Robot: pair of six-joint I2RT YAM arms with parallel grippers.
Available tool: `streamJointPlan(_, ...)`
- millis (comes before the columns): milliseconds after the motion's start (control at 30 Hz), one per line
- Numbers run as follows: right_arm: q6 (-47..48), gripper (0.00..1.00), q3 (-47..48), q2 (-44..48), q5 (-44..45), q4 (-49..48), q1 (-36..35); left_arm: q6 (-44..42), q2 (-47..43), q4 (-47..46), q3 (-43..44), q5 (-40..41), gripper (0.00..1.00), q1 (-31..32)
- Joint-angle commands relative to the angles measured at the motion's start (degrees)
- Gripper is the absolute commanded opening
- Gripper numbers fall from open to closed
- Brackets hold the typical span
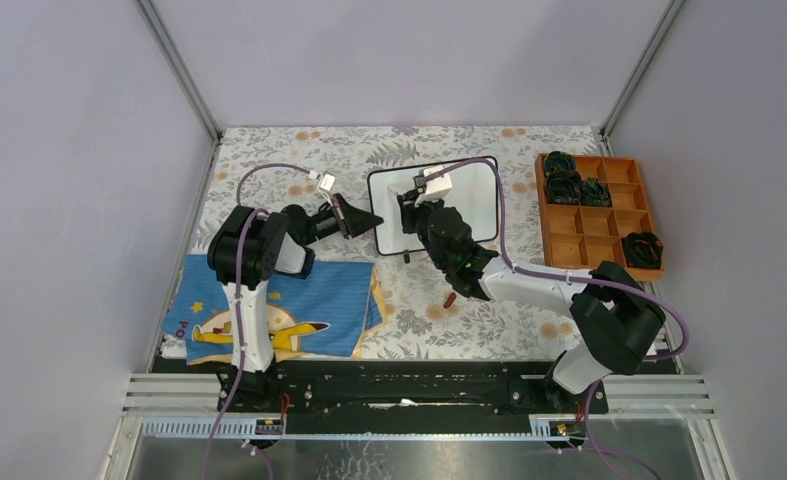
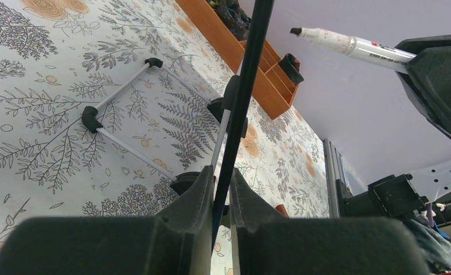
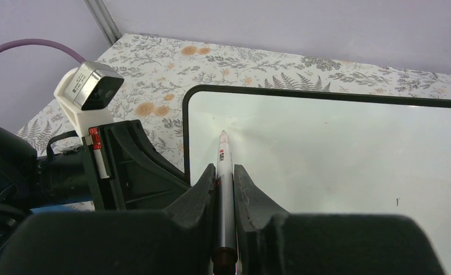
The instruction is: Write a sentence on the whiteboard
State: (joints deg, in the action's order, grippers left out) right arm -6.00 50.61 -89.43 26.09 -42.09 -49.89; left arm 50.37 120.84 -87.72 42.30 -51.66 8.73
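Nearest of all is the black rail (image 1: 409,378) that carries my two arms at the near edge. Beyond it spreads the tabletop (image 1: 299,160), covered in a pale leaf-and-flower print. On its near left lies a blue cloth (image 1: 334,300) with a yellow cartoon figure, partly under my left arm.

The whiteboard (image 1: 474,200) stands around the middle of the tabletop, toward the far side. It is tilted on a stand (image 2: 90,119) of pale rods with black ends. My left fingers (image 2: 211,179) are clamped on its black-framed left edge, and the frame runs up between them.

At the far right, well apart from the board, sits an orange compartment tray (image 1: 542,205). It has dark bundles (image 1: 564,180) in its far-left cells and one more in a near-right cell.

My right fingers (image 3: 212,180) are closed tight on a marker (image 3: 223,157) with a white body. It points away from me at the board's white face, near the left edge. Whether the tip touches the face I cannot tell.

A small reddish-brown piece (image 1: 450,298) lies on the tabletop on the near side of the board, beside my right arm. Smallest of all, a tiny dark speck (image 3: 397,201) marks the board's face toward the right.
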Motion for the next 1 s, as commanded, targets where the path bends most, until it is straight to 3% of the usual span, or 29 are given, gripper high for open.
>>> streamJointPlan(0, 0.4, 0.0, 2.8, -0.7, 2.4, -3.7, -0.5, -1.0, 0.4, -3.9, -0.1, -0.1, 0.0, -0.7)
streamJointPlan(967, 0.0, 0.0, -0.5, -0.7, 5.2, -0.1, -0.5, -1.3, 0.3, -3.9, -0.4, 0.1, 0.0, -0.8)
